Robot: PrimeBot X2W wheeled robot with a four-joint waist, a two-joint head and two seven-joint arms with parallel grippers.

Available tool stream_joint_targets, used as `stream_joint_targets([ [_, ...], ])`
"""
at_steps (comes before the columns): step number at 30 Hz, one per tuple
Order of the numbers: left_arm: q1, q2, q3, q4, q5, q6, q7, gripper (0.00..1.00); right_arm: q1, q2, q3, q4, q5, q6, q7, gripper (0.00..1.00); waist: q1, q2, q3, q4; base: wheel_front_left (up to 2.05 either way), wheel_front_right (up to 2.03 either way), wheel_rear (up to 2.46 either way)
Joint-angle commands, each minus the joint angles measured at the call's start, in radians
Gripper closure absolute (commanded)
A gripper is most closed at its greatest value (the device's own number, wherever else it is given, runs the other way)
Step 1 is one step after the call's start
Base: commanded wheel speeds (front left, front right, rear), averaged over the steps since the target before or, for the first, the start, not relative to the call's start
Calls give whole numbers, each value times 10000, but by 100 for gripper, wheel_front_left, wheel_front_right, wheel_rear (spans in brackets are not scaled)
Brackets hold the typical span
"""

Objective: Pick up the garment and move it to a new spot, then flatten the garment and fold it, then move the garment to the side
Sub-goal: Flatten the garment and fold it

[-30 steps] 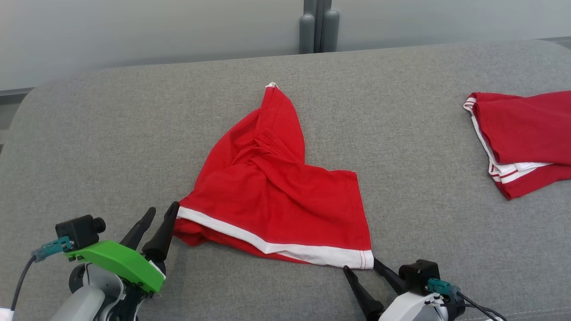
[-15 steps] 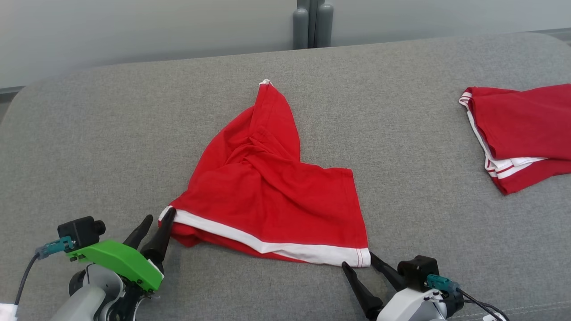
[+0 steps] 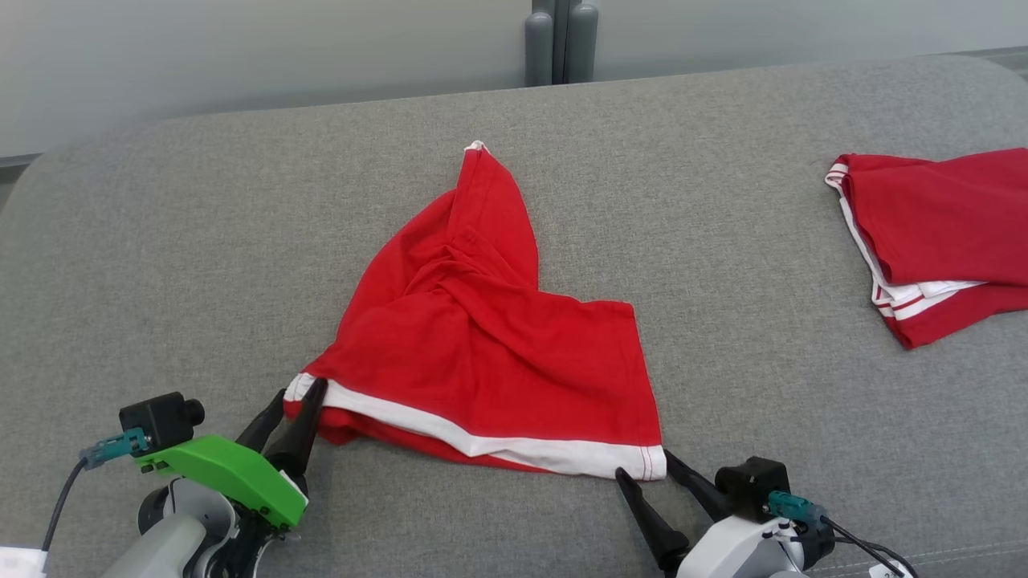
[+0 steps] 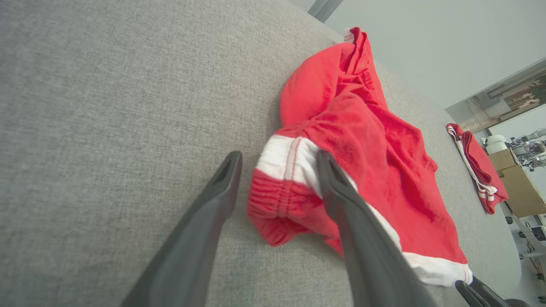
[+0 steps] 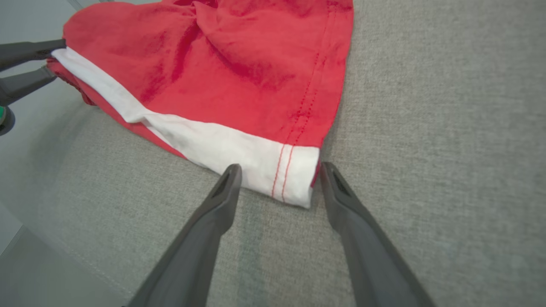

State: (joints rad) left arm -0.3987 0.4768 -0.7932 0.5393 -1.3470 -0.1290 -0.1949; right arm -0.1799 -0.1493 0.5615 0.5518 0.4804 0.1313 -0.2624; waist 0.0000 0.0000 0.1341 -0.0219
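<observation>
The garment (image 3: 482, 353) lies crumpled in the middle of the grey fabric surface (image 3: 201, 241), red with a white band along its near edge. My left gripper (image 3: 299, 391) stands open at its near-left corner. In the left wrist view the white-banded corner of the garment (image 4: 367, 140) bulges between the fingers of the left gripper (image 4: 279, 157), one finger resting on the cloth. My right gripper (image 3: 644, 466) stands open at the near-right corner. In the right wrist view the white corner of the garment (image 5: 239, 64) sits just inside the tips of the right gripper (image 5: 280, 167).
A second red garment (image 3: 932, 241) with white-striped trim lies folded at the far right of the surface. A pale wall and a grey post (image 3: 560, 40) stand behind the surface's back edge. Cardboard boxes (image 4: 512, 183) stand beyond its right end.
The head camera has shifted a little. My left gripper has come down so its fingers now straddle the garment's near-left corner. The right gripper stays at the near-right corner.
</observation>
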Motion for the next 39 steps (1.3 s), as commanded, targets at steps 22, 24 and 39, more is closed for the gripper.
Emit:
stream_joint_targets([
  [22, -64, -54, -690, -40, 193, -26, -714, 100, 10, -192, 287, -320, 374, -13, -28, 80, 0, 0, 64, 119, 0, 0, 0],
  [24, -75, -59, -701, -44, 201, -26, -719, 100, 10, -202, 301, -279, 404, -13, -28, 100, 0, 0, 56, 128, 0, 0, 0],
  [39, -1606, 914, -256, -1721, 1930, -26, -618, 100, -1994, -577, -858, -1971, 138, -13, -28, 100, 0, 0, -845, 179, 0, 0, 0],
])
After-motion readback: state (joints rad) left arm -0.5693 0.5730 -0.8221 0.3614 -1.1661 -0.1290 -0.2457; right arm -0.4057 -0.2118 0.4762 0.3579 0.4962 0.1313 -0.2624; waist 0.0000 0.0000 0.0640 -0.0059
